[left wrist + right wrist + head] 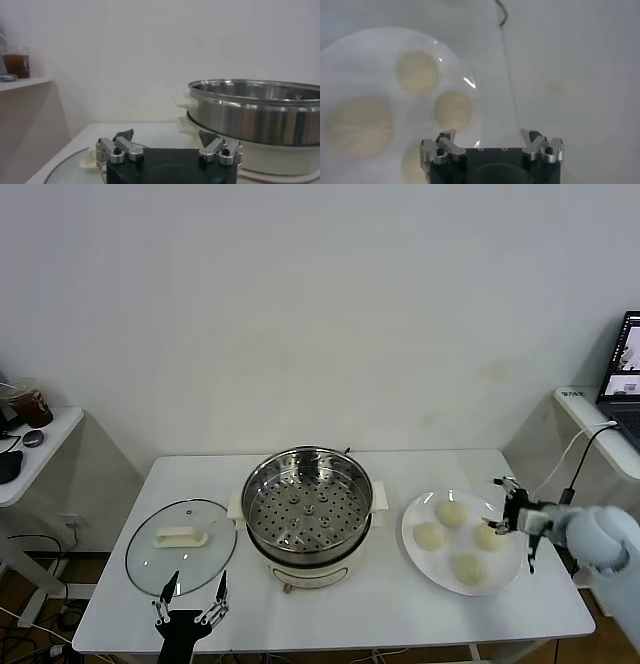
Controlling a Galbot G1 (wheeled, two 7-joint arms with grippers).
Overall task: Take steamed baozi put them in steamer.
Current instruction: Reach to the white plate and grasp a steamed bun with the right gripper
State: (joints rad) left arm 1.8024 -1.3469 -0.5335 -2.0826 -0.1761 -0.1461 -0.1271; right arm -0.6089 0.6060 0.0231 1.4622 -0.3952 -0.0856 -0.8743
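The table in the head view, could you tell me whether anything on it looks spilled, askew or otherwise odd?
Nothing stands out. The steamer sits upright and empty at the centre, its lid lies flat beside it, and four baozi rest whole on the plate. The right gripper hovers open at the plate's edge; the left gripper waits open near the lid.

A plain white wall [320, 304] backs the white worktop [330, 614]. At nine o'clock stands a side shelf [40, 446]; at three o'clock, a desk [590, 419] with a laptop [625, 374].
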